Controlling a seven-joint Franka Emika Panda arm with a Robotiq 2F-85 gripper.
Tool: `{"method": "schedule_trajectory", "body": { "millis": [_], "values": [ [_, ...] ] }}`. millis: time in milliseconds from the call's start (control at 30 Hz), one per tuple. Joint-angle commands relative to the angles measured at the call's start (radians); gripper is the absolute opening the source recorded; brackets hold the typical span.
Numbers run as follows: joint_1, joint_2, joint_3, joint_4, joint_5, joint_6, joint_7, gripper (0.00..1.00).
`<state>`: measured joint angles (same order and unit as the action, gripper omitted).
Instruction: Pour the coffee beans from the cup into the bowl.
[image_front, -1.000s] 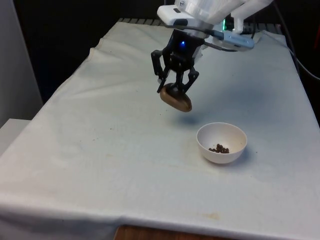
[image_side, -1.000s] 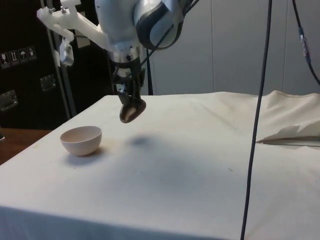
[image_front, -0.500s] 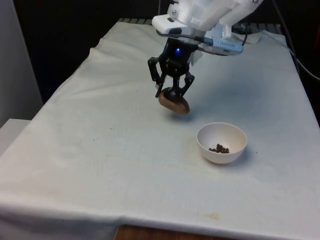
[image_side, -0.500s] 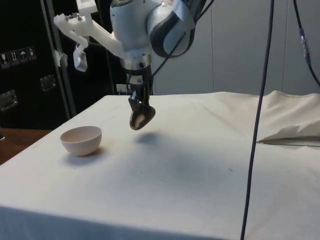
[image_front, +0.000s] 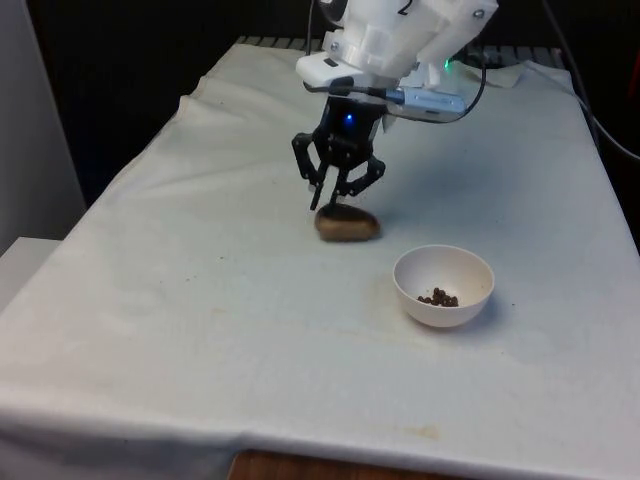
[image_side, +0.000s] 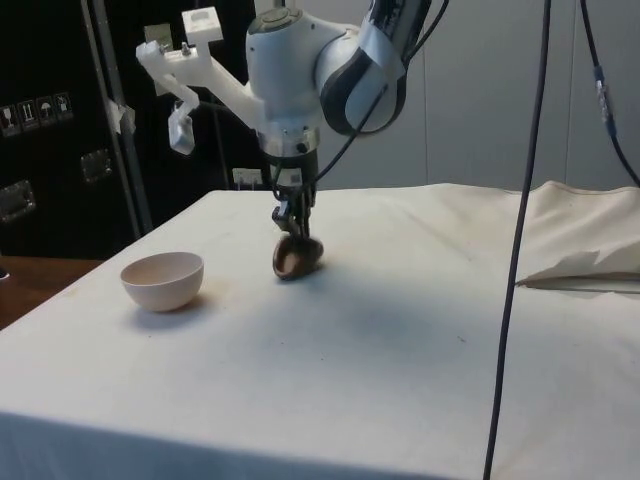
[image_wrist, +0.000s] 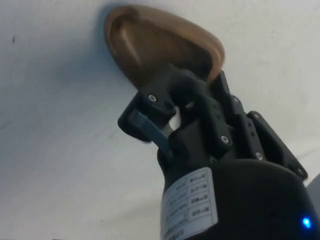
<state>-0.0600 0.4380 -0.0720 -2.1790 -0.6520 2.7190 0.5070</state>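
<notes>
The hand (image_front: 340, 203) is pinching the brown cup's (image_front: 347, 226) rim, the cup lying tilted on the bench (image_front: 200, 300); the bowl (image_front: 443, 286) nearby is holding beans (image_front: 438, 298).

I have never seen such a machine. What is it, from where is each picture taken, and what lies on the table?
It is a white robot arm ending in a black two-finger gripper. One picture looks across the table, one from its side, one from the arm's wrist. On the white cloth stands a white bowl with a few coffee beans inside. The gripper is shut on the rim of a brown wooden cup, which is tipped over, low at the cloth beside the bowl.
</notes>
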Motion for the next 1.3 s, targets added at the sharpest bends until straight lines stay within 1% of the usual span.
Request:
{"method": "schedule_trajectory", "body": {
  "millis": [0,33,67,267,300,333,367,400,433,500,567,633,667,700,967,1000,1033,1100,1267],
  "values": [
    [-0.015,0.003,0.014,-0.009,0.02,0.02,-0.021,0.1],
    [0.0,0.002,-0.002,-0.002,0.009,0.006,-0.009,0.14],
    [-0.013,0.005,0.01,-0.011,0.035,0.028,-0.037,0.2],
    [-0.011,0.008,0.007,-0.012,0.064,0.034,-0.068,0.52],
    [-0.011,0.008,0.006,-0.012,0.07,0.035,-0.074,0.62],
    [0.0,0.008,-0.004,-0.004,0.06,0.017,-0.061,0.67],
    [-0.011,0.008,0.006,-0.012,0.072,0.035,-0.076,0.67],
    [-0.011,0.008,0.006,-0.012,0.073,0.035,-0.076,0.73],
    [-0.011,0.008,0.006,-0.013,0.073,0.036,-0.077,0.8],
    [-0.01,0.008,0.005,-0.013,0.073,0.036,-0.077,0.9],
    [-0.013,-0.015,0.009,-0.019,0.079,0.021,-0.089,1.0],
    [-0.013,-0.031,0.008,-0.023,0.081,0.015,-0.096,1.0],
    [0.0,-0.012,-0.007,-0.007,0.063,0.018,-0.075,1.0],
    [-0.012,-0.038,0.007,-0.025,0.082,0.012,-0.1,1.0],
    [-0.008,-0.099,0.001,-0.036,0.105,-0.017,-0.144,1.0],
    [0.0,-0.1,-0.01,-0.029,0.093,-0.018,-0.136,1.0],
    [-0.007,-0.115,0.001,-0.038,0.113,-0.026,-0.157,1.0],
    [-0.007,-0.13,0.0,-0.039,0.119,-0.035,-0.169,1.0],
    [-0.002,-0.172,0.0,-0.04,0.123,-0.067,-0.185,1.0]
  ]
}}
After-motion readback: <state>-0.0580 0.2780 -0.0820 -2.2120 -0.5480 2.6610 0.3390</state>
